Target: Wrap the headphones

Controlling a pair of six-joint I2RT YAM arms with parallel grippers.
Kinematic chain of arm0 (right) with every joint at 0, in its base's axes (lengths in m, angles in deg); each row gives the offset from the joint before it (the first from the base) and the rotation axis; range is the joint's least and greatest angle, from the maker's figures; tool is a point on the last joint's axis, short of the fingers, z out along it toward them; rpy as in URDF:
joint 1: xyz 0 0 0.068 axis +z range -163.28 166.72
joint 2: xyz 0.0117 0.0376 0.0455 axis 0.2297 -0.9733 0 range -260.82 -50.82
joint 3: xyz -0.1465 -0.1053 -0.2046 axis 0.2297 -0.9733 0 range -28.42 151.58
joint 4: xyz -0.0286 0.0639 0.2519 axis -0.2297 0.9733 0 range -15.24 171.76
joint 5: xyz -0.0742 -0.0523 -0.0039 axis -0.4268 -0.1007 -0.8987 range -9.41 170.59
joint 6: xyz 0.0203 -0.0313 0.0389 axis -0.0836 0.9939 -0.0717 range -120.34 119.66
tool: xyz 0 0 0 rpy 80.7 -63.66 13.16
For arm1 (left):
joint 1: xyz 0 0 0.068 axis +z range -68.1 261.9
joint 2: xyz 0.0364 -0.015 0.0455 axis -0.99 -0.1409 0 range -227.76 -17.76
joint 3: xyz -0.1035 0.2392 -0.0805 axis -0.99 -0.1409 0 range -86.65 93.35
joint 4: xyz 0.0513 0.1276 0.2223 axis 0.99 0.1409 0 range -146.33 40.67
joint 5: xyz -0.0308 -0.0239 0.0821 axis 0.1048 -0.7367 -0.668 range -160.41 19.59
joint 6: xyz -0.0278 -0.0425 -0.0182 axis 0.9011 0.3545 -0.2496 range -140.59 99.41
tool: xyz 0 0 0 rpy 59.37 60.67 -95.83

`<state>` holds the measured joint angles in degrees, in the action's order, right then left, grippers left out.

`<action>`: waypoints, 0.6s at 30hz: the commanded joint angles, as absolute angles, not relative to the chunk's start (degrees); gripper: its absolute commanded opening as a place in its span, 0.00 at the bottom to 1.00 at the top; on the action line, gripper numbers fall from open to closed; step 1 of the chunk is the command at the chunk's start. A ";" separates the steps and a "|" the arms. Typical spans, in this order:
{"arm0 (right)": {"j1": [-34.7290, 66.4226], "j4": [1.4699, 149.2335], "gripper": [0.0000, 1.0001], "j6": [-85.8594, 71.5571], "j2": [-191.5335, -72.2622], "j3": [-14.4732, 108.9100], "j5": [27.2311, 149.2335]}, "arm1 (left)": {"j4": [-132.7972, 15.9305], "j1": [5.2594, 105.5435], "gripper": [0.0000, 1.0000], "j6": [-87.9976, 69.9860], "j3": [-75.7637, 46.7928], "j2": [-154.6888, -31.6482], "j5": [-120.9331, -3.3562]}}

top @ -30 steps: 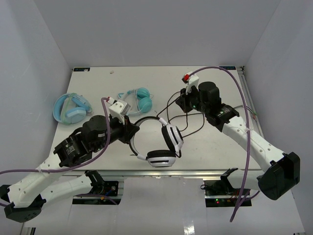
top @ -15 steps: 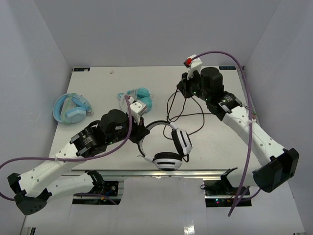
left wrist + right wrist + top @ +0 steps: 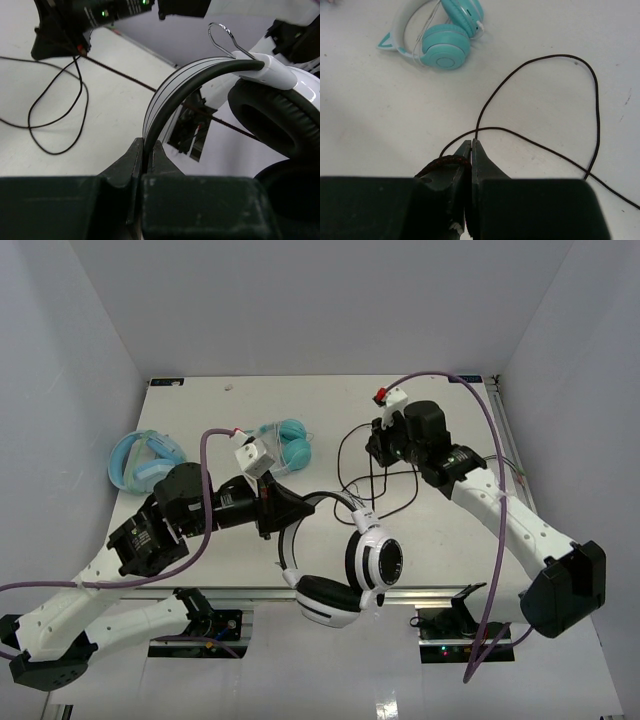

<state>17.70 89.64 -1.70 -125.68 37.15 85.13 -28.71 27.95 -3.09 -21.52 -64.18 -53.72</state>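
Since the earlier frame, your left arm has swung the headphones (image 3: 372, 560) nearer the table's (image 3: 200, 400) front edge, and 1 white earcup now sits past that edge with the other just inside it. Your left gripper (image 3: 145, 150) is clenched on the thin black headband, which rises from between its fingers and arcs to their right, ending at a black ear pad. Your right gripper (image 3: 471, 145) is pinched tight on the cable (image 3: 535, 60). The cable crosses itself right at those fingertips, and 1 wide loop spreads on the table ahead of them and to their right. Ahead and to the left of the right fingers lie the teal cat-ear headphones (image 3: 445, 45). Behind the left gripper, well apart from it, rest the light-blue headphones (image 3: 140, 460).
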 commanded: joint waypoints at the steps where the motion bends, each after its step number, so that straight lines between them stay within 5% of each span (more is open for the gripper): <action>1: 17.02 81.48 0.08 -3.11 -118.83 32.14 87.41 | -34.08 26.88 0.00 4.06 -15.06 -64.11 -44.92; 6: 16.95 81.35 0.08 -3.00 -114.68 30.03 85.84 | -32.68 26.88 0.00 2.26 -16.32 -64.49 -52.26; 12: 16.95 81.79 0.08 -2.92 -116.48 31.37 86.39 | -41.88 26.88 0.00 3.39 -22.84 -61.78 -46.27; 18: 16.87 83.10 0.08 -1.29 -120.86 35.18 83.56 | -35.54 26.88 0.00 -1.14 -22.57 -62.18 -43.43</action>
<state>17.51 84.05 -2.61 -117.92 30.38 87.23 -35.13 27.68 -0.89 -24.30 -63.82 -51.64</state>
